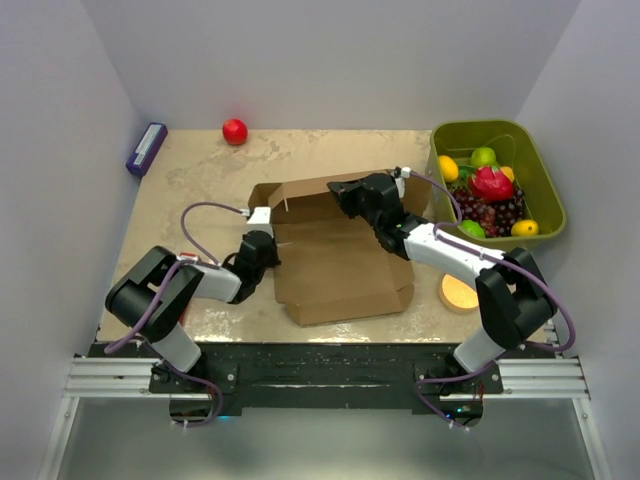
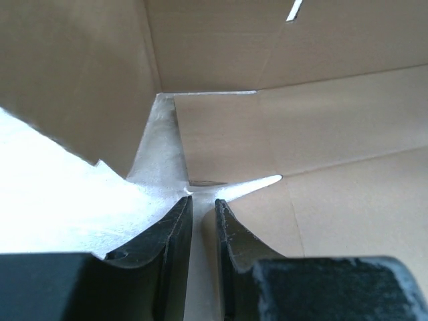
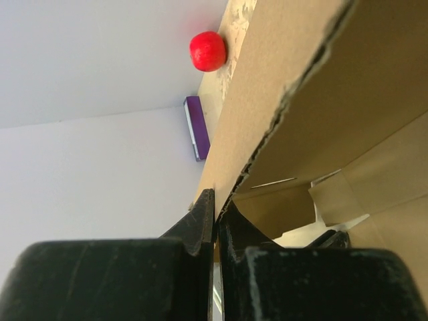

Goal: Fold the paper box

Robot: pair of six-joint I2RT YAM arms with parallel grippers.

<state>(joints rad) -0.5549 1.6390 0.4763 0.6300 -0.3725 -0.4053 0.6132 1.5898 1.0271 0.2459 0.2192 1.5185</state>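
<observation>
Top external view: paper box [image 1: 340, 270] is sited at the centre of the table [image 1: 200, 165], between both arms, partly erected, with base panel flat and rear wall raised. Right gripper [image 1: 340, 192] is set on the top edge of that rear wall. In right wrist view its jaws are seen clamped together on the rough cardboard edge, and the panel runs up and away from the fingers [image 3: 200, 214]. Left gripper [image 1: 264, 222] is positioned at the box's left side, near the rear-left corner. In left wrist view its 2 fingertips [image 2: 175, 231] are nearly together with 1 narrow gap between them, tips at a slit cut where the base meets the left side panel. An end flap of the rear wall is seen standing up, with bright table surface showing beside it. Whether cardboard is pinched in the gap cannot be told. Red ball [image 1: 234, 131] is located at the far table edge, well apart from the box. Purple flat block [image 1: 146, 148] is lying at the far-left corner against the wall. Both are also picked up past the cardboard in right wrist view. Green bin [image 1: 475, 127] is parked at the far right, loaded with fruit [image 1: 490, 185]. 1 orange disc [image 1: 459, 292] is partly hidden under the right arm, just beside the box's near-right corner.
</observation>
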